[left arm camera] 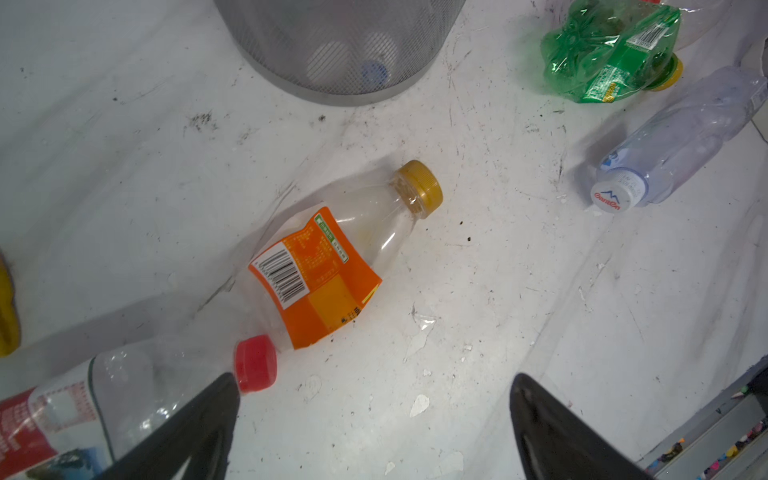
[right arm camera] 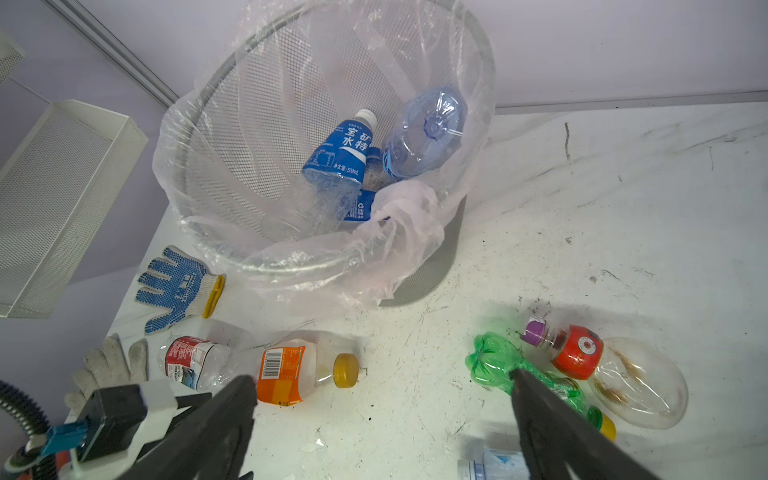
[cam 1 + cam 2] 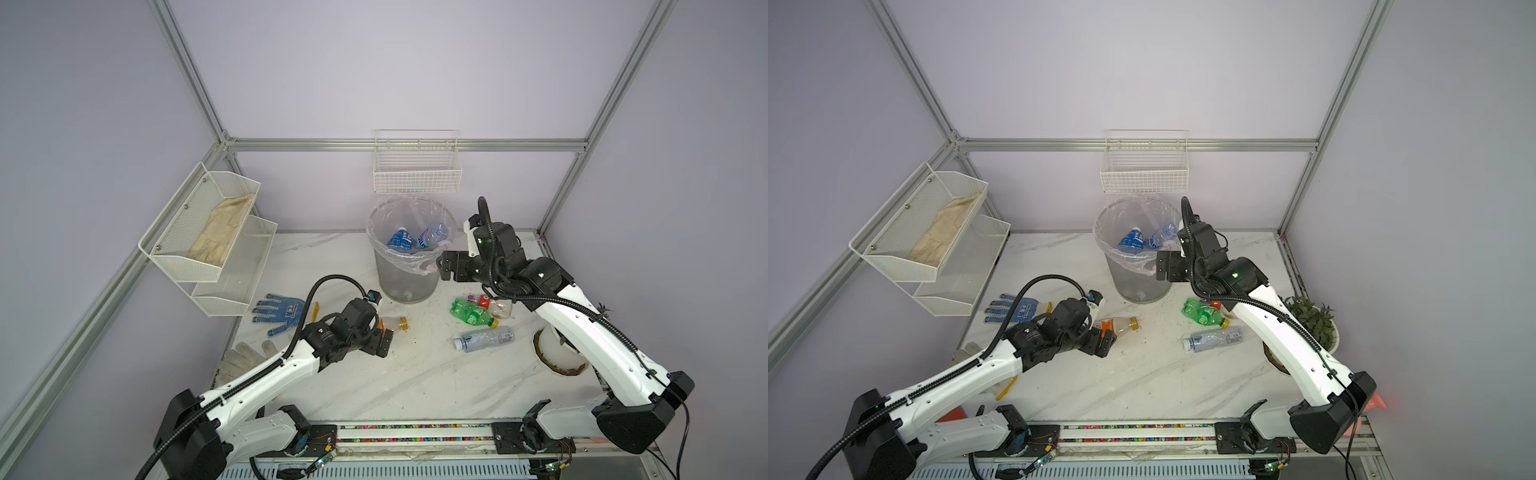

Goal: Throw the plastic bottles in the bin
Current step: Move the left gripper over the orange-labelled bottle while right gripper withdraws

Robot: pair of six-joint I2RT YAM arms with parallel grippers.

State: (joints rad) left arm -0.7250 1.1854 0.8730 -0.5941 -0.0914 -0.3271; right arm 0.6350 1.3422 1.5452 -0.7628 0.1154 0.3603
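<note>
— White marble-look tabletop (image 3: pixel 415 382), scuffed and flecked with dirt, with lilac walls and aluminium framing around it. What else shows in both top views?
— Grey mesh bin (image 3: pixel 409 278) at centre frame by the back wall, clear bag folded over its rim, a blue-labelled bottle (image 3: pixel 400 240) lying inside. White wire basket (image 3: pixel 417 174) on the wall above it, mesh shelves (image 3: pixel 187 270) at left. Lower right of the bin lie a crumpled green bottle (image 3: pixel 471 312) and a clear bottle (image 3: pixel 484 338); lower left, an orange-labelled bottle (image 3: pixel 395 323) and a blue-dotted glove (image 3: pixel 276 311).
— Grippers?
— Left gripper (image 3: pixel 386 338) hovers spread wide just below the orange-labelled bottle in the frame, holding nothing. Right gripper (image 3: pixel 441 266) sits beside the bin's right rim, jaws apart, empty.
— Left wrist view?
— Orange label with a barcode and a green strip, ribbed gold cap; that bottle lies ahead of the left gripper, apart from it. The clear bottle's white cap reads "Ganten". A red-capped bottle (image 1: pixel 124 395) lies just beside one jaw; whether they touch I cannot tell.
— Right wrist view?
— The blue label shows white Chinese characters and "500mL". A bulbous bottle (image 2: pixel 602 370) with purple cap and red label lies next to the green bottle. Nothing between the jaws.
</note>
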